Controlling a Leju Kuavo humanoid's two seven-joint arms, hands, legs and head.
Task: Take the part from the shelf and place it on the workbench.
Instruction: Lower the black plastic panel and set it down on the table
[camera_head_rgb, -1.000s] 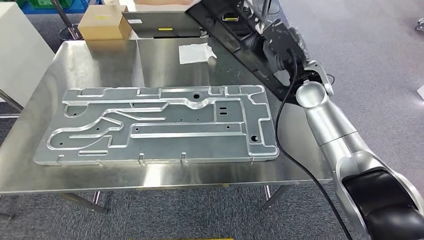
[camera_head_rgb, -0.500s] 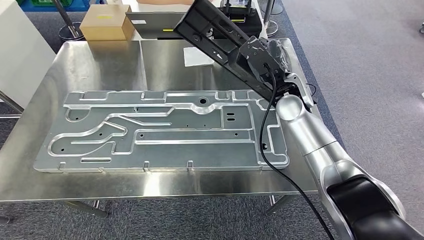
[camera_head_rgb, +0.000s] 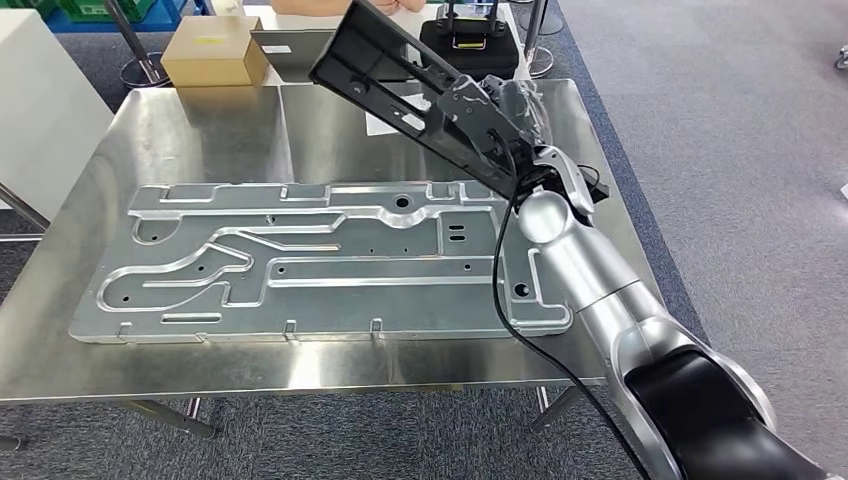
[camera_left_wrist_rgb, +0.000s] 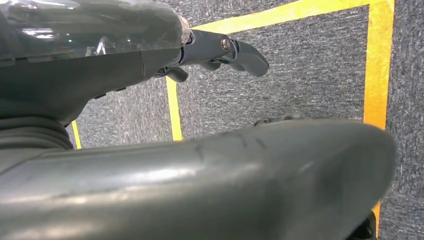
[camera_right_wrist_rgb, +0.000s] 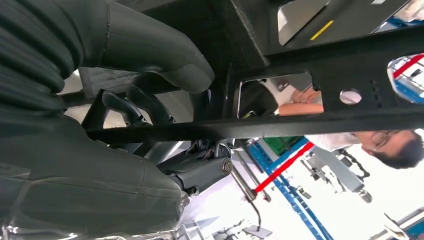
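One black part (camera_head_rgb: 400, 75), one machined plate (camera_head_rgb: 320, 262), one cardboard box (camera_head_rgb: 212, 51), one workbench (camera_head_rgb: 200, 130)

Nothing I can see here can be read. The cardboard box (camera_head_rgb: 212, 52) in the upper left of my head view carries a yellow label, but its print is too small to make out. The white sheet (camera_head_rgb: 392, 112) lying on the workbench (camera_head_rgb: 200, 130) near the top centre shows no legible words. A small yellow strip sits on the grey panel (camera_head_rgb: 290, 50) at the top edge, blank as far as I can tell. The black part (camera_head_rgb: 400, 85) in my right hand (camera_head_rgb: 500, 115) bears no readable marking.
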